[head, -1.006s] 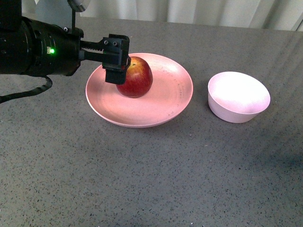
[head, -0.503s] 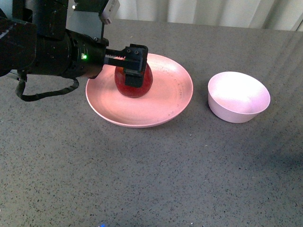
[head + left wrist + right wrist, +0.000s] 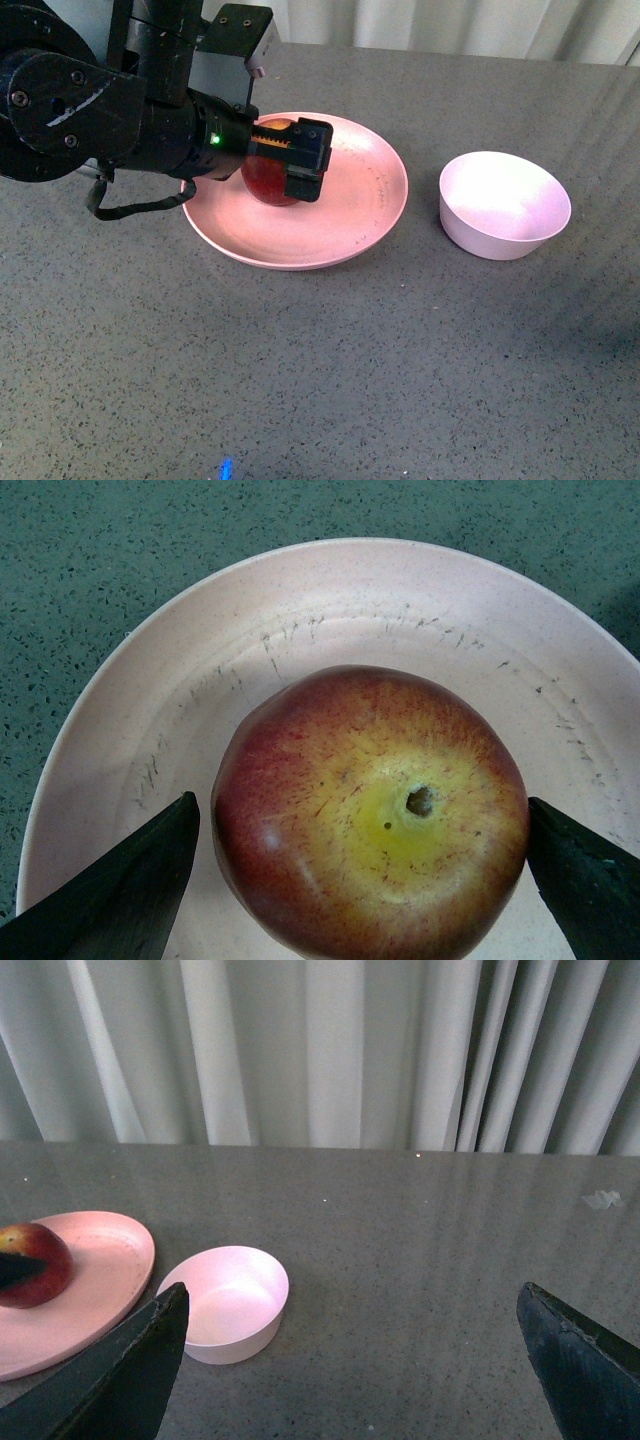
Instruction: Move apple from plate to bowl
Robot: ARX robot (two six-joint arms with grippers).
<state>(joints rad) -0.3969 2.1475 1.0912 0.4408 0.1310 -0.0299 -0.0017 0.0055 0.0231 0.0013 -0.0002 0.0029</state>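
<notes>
The dark-red apple [image 3: 262, 184] with a yellow patch sits on the wide pink plate [image 3: 372, 196], left of the table's middle. My left gripper [image 3: 296, 152] is open, low over the plate, with its jaws on either side of the apple. In the left wrist view the apple [image 3: 370, 810] lies between the two black fingers [image 3: 130, 890], with a small gap on the left side only. The small pale bowl [image 3: 505, 205] stands empty to the right of the plate. My right gripper [image 3: 352, 1295] is open and empty, away from the bowl [image 3: 235, 1300], and is out of the front view.
The dark grey speckled tabletop [image 3: 330, 380] extends toward the front. Pale curtains [image 3: 330, 1050] hang behind the table's far edge. The left arm's bulky black body [image 3: 100, 110] covers the plate's left rim.
My left arm has moved right and come down over the plate. Its open jaws went from beside the apple's left side to straddling it.
</notes>
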